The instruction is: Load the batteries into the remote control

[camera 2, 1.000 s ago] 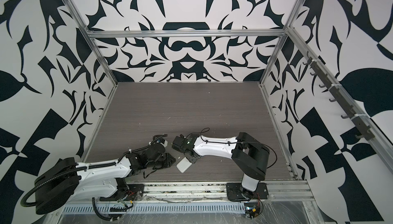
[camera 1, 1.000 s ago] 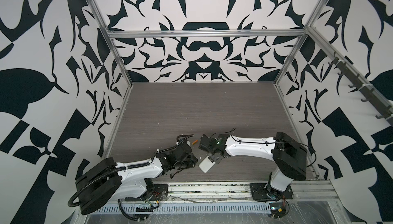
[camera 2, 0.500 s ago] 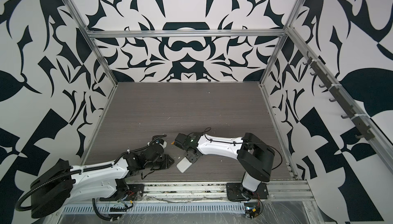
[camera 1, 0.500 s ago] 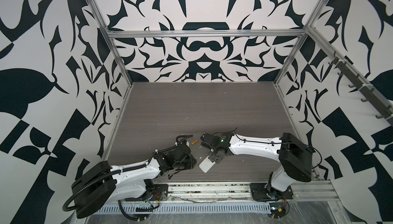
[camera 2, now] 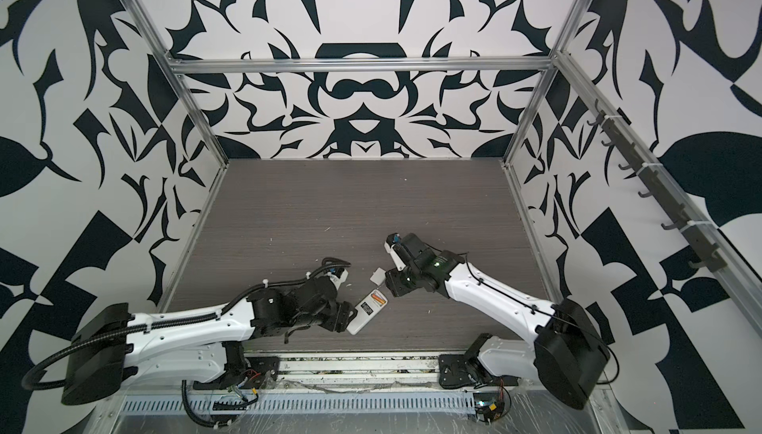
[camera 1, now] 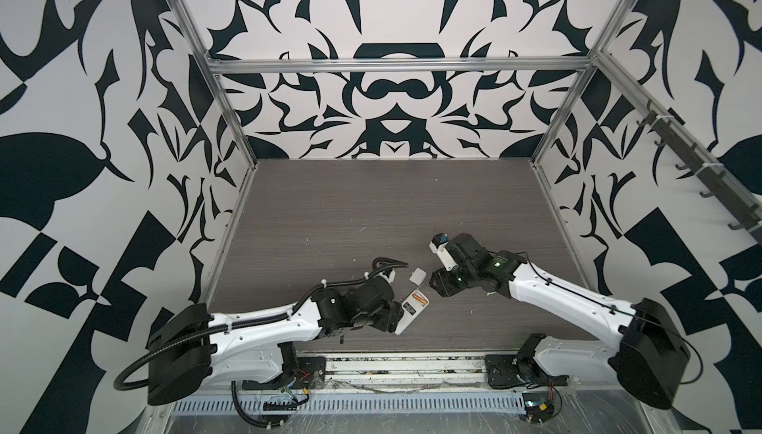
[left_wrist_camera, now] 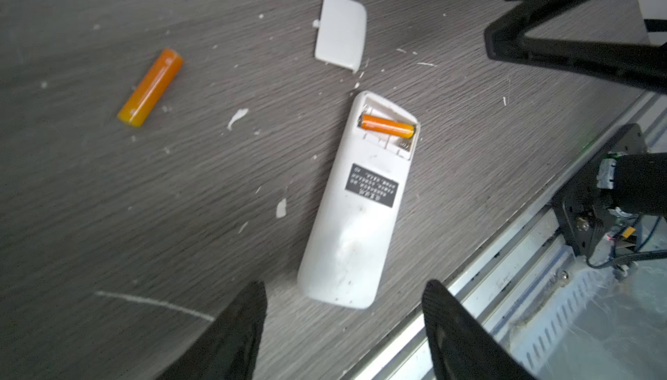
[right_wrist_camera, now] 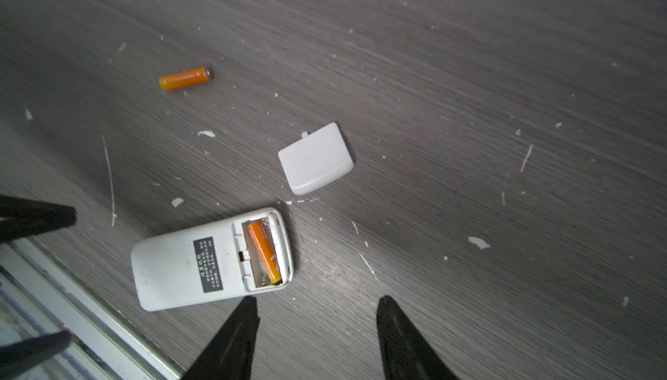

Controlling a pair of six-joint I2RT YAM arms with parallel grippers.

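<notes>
Lying back-up near the table's front edge, the remote control (left_wrist_camera: 355, 212) has one battery (left_wrist_camera: 388, 126) seated crosswise in its open bay; the second battery (right_wrist_camera: 186, 78) lies loose, far-left of it, nearer the empty, open left gripper (left_wrist_camera: 343, 324) than the open right gripper (right_wrist_camera: 317, 327).

Remote control (left_wrist_camera: 352, 223), battery (left_wrist_camera: 151, 87), cover (left_wrist_camera: 341, 31) on table (left_wrist_camera: 108, 197)

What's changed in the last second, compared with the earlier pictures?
Both grippers opened and moved: the right gripper pulled away toward its own side, the left gripper moved slightly toward the remote. Neither holds anything now. The remote, loose battery and cover stayed on the table.
</notes>
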